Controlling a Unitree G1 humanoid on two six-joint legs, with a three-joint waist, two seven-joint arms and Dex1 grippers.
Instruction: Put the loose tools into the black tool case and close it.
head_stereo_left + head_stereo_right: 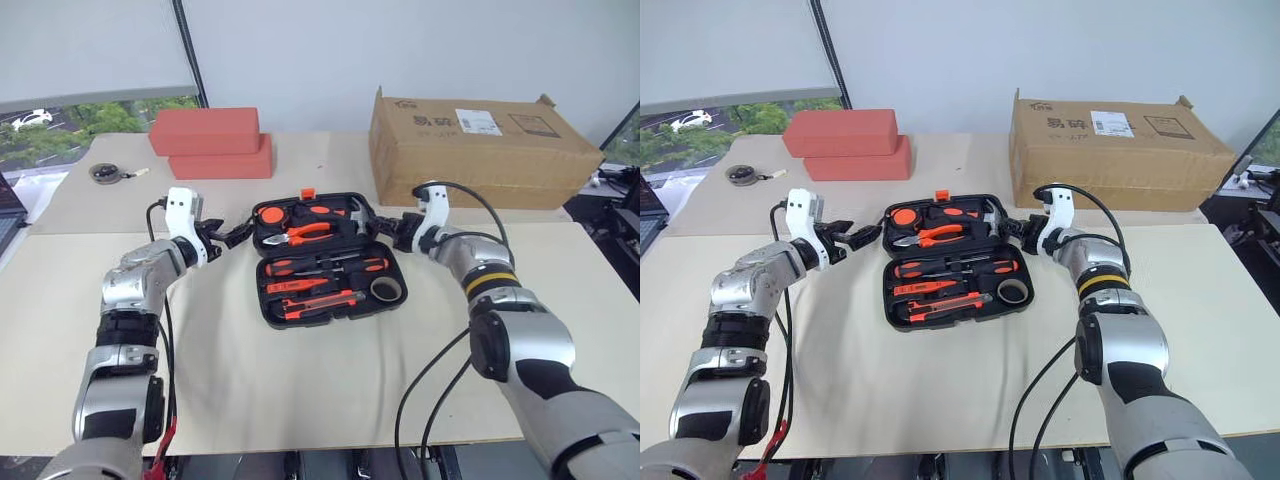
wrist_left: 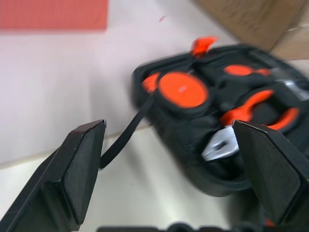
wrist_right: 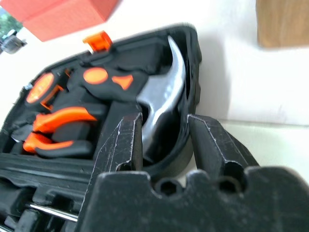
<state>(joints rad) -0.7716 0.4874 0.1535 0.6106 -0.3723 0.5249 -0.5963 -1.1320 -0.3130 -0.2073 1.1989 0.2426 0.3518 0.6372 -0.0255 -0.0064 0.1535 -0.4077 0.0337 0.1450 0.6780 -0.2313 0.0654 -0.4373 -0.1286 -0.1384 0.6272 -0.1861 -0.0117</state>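
The black tool case point(image 1: 262, 292) lies open flat at the table's middle, its orange latch point(image 1: 308, 192) on the far edge. In the near half sit slim screwdrivers point(image 1: 325, 266), an orange-black utility knife point(image 1: 320, 300) and a grey tape ring point(image 1: 386, 289). Pliers point(image 1: 300, 233) and a hammer point(image 3: 164, 92) fill the far half. My left gripper point(image 1: 232, 236) is open just off the far half's left edge, and the case shows between its fingers point(image 2: 82, 159). My right gripper point(image 3: 164, 118) is open at the far half's right corner, one finger inside the rim and one outside.
A brown cardboard box point(image 1: 480, 150) stands at the back right, close behind my right gripper. Two stacked red blocks point(image 1: 212, 143) sit at the back left, with a dark disc with a cord point(image 1: 105, 172) further left. Cables hang from both wrists.
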